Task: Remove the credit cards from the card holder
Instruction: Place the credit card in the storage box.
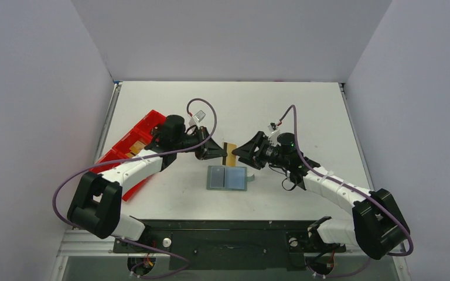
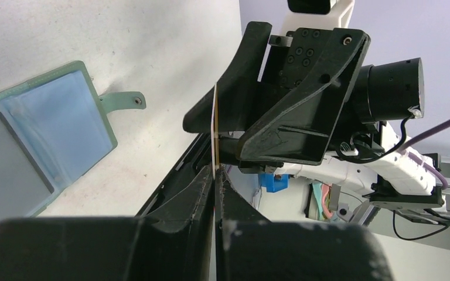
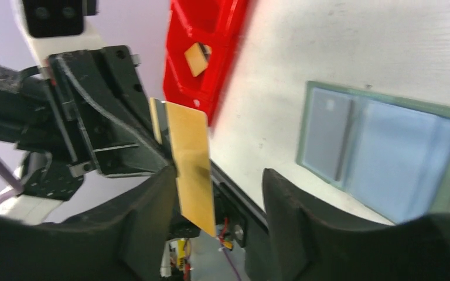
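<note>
— Where does the card holder lie?
— Open and flat on the surface, near the middle, just in front of both grippers.
— And the card?
— Off the surface and roughly flat, behind the card holder. The left gripper is on its left and the right gripper on its right.
— Anything in the card holder?
— A second card seems to sit in the left pocket, but the view is blurred. The tab sticks out on the right.
— The tray?
— At the left, partly under the left arm, well apart from the card holder.
</note>
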You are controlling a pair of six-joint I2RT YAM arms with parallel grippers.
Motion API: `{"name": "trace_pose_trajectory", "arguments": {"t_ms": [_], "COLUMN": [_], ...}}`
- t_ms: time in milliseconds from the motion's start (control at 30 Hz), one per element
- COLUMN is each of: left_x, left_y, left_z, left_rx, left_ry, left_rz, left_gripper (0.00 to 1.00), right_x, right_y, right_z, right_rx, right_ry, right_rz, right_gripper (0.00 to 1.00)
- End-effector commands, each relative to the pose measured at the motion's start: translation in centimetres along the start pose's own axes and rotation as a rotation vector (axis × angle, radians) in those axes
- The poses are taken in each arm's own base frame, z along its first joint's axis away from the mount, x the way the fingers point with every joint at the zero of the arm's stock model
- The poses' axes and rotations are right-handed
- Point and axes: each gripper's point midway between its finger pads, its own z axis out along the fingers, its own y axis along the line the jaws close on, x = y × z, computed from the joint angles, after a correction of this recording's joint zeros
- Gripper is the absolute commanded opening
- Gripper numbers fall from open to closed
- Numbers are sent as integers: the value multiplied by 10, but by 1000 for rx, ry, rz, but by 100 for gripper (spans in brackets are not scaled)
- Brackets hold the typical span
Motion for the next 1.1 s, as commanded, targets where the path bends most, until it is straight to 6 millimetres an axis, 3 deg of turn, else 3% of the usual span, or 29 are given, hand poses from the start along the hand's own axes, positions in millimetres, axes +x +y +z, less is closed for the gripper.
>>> {"name": "trace_pose_trajectory", "arguments": {"t_ms": [0,167,267,433,533,867,1067], "left_x": [-7,-20,-27,-52,-53,-75,-90], "left_y": [-10,-1,18,44,62,129,150], "left_z": [-7,-22,-38,-83,-111,-229,-268], "left_rx": [2,-75,-173,-324,-432,-852,-970], "left_ry": [-49,-112,-149,-290,-334,-632,-756], "left_rz": [53,71,44,25,5,-146,-203], "left_gripper": [0,0,0,0,0,0,0], "right_x": [-13,-32,-37,-38,-38,-34,-33], "right_y": [1,-19,-27,-34,-38,-51,-55], "right_z": [-9,-26,-35,-40,-40,-37,-35], "right_rx": [89,257,327,368,382,417,418], "right_ry": [-66,-176,-198,-203,-194,-151,-125], "right_rz": [-90,-152,-181,-206,-224,-271,-285], "right_gripper": [56,62,63,63,63,63,63]}}
